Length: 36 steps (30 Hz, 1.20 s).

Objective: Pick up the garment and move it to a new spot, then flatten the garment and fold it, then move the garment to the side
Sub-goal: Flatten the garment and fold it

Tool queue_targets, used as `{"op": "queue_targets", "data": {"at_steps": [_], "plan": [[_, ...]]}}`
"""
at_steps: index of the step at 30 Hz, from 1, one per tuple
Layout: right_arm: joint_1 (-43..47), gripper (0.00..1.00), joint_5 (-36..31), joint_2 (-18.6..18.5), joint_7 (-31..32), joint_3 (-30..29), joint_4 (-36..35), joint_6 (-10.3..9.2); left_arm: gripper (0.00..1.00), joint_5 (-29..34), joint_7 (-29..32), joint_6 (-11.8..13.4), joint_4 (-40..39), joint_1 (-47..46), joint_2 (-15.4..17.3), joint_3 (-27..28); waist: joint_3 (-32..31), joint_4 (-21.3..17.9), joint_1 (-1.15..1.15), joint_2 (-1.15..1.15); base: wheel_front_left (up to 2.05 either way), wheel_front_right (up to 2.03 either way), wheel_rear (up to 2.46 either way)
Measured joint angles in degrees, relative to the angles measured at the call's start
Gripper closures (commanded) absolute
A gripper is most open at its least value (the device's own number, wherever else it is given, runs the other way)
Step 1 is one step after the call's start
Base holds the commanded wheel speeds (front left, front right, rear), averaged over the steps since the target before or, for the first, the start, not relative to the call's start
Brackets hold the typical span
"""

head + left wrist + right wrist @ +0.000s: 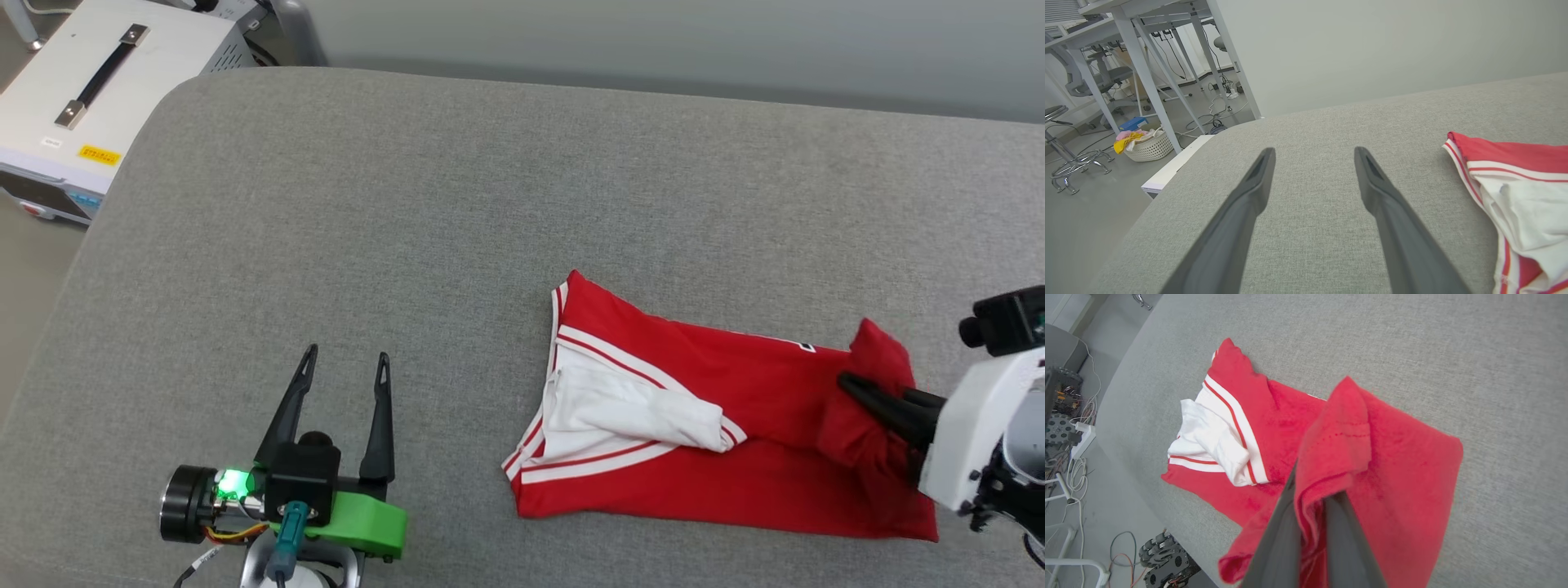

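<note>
The garment [694, 425] is a red jersey with a white sleeve and red-and-white striped trim, lying folded on the grey padded table [457, 212] right of centre. My right gripper [853, 385] is shut on its red right-hand edge, which is lifted into a peak above the rest of the cloth. In the right wrist view the two fingers pinch a fold of the garment [1372, 457] that drapes over their tips. My left gripper [347, 363] stands open over bare table, well left of the jersey. The left wrist view shows the garment [1515, 192] off to the right of my left gripper [1312, 157].
A white equipment box [90, 90] with a black handle sits beyond the table's far left corner. On the floor by white desk legs stands a white basket [1149, 147] with coloured cloths. Cables and a wheeled base [1163, 559] lie below the table's edge.
</note>
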Motion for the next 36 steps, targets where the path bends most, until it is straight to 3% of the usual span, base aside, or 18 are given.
{"op": "queue_targets", "data": {"at_steps": [14,22,29,30,32,36], "plan": [[-17.2,1.0,-3.9,6.0,2.1,18.4,6.1,0.0,0.0,0.4,0.0,-0.5,0.5,-1.8,-1.7,-1.1,3.1,2.6,0.0,0.0,0.0,0.0,0.0],[-24.0,1.0,-4.8,10.6,-0.4,26.3,14.0,0.0,0.0,0.4,0.0,-0.9,0.6,-3.4,-2.1,-1.5,5.2,3.8,0.0,0.0,0.0,0.0,0.0],[-25.6,1.0,-8.0,10.4,-5.3,32.2,19.6,0.0,0.0,0.4,0.0,-0.9,0.9,-4.0,-2.3,-1.7,5.9,4.0,0.0,0.0,0.0,0.0,0.0],[-25.6,0.72,-8.0,10.4,-6.3,32.5,19.7,0.0,0.0,0.4,0.0,-0.9,0.9,-4.0,-2.3,-1.7,5.8,3.9,0.0,0.0,0.0,0.0,0.0],[-25.6,0.0,-8.4,9.9,-8.5,33.2,19.7,0.0,0.0,0.4,0.0,-0.9,1.1,-4.0,-2.3,-1.4,5.4,3.5,0.0,0.0,0.0,0.0,0.0],[-25.6,0.0,-9.1,8.4,-13.1,33.3,18.0,0.0,0.0,0.4,0.0,-0.9,1.3,-3.9,-2.1,-1.2,4.4,2.6,0.0,0.0,0.0,0.0,0.0]]}}
